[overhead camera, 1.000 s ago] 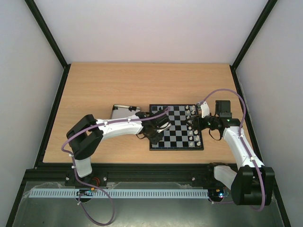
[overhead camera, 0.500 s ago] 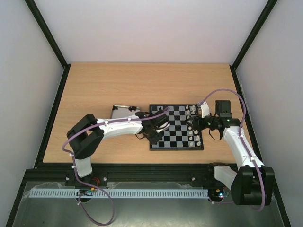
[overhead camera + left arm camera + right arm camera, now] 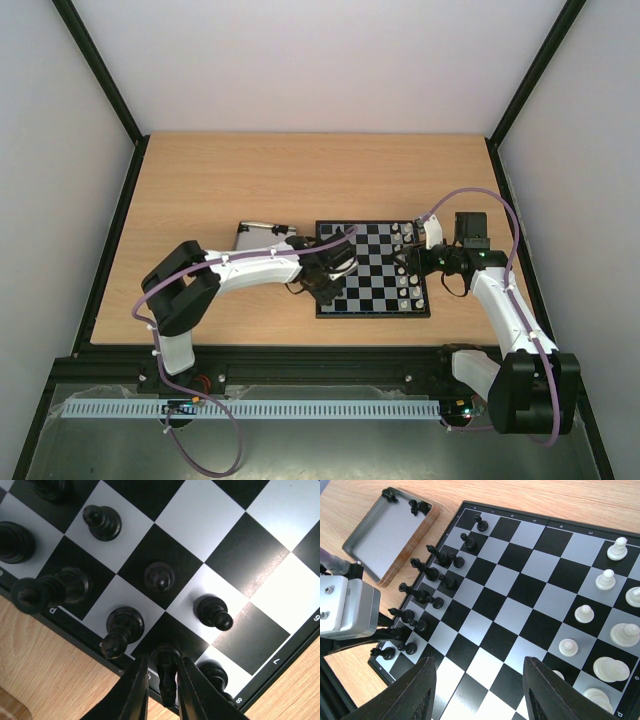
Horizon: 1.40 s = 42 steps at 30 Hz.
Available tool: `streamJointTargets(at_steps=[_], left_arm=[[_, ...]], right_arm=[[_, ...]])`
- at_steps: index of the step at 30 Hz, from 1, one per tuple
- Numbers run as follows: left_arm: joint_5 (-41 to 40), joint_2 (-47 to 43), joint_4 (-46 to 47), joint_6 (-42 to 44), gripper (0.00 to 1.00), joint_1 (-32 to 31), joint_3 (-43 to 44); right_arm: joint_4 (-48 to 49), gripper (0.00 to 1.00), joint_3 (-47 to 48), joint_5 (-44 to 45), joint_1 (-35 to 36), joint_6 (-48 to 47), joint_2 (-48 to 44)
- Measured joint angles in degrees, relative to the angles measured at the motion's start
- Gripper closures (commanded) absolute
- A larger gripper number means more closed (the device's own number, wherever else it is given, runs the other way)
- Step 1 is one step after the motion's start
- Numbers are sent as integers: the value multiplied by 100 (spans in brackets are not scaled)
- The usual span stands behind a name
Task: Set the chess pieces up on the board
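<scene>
Chess piece (image 3: pixel 167 676) | upright on board (image 3: pixel 248 555) edge square | left gripper (image 3: pixel 163 666) flanking

In the left wrist view the left gripper (image 3: pixel 162 661) stands so tight around one black piece (image 3: pixel 166 677) at the board (image 3: pixel 235 540)'s edge that contact cannot be told. A neighbouring piece (image 3: pixel 212 670) is half hidden behind a finger, and a far piece (image 3: pixel 50 486) is cut off by the picture's top. From above, that gripper covers the board's left edge, and the white pieces (image 3: pixel 405 268) along its right edge are too small to name.
</scene>
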Motion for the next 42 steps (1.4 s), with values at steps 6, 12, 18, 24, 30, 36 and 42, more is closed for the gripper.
streamJointTargets(at_steps=[6, 12, 18, 24, 30, 36, 42], left_arm=[[7, -330, -236, -81, 71, 90, 7], [66, -1467, -389, -256, 71, 697, 105], [-184, -1738, -334, -741, 75, 2400, 101], [-63, -1154, -249, -1071, 72, 3220, 15], [190, -721, 22, -1270, 67, 3633, 15], [96, -503, 101, -1510, 63, 3742, 11], [63, -468, 354, -1797, 63, 3884, -140]], right_arm=[[0, 51, 0, -2, 0, 0, 0], [0, 51, 0, -13, 0, 0, 0], [0, 52, 0, -61, 0, 0, 0], [0, 51, 0, -72, 0, 0, 0], [0, 51, 0, -70, 0, 0, -11], [0, 51, 0, -70, 0, 0, -31], [0, 51, 0, -70, 0, 0, -31]])
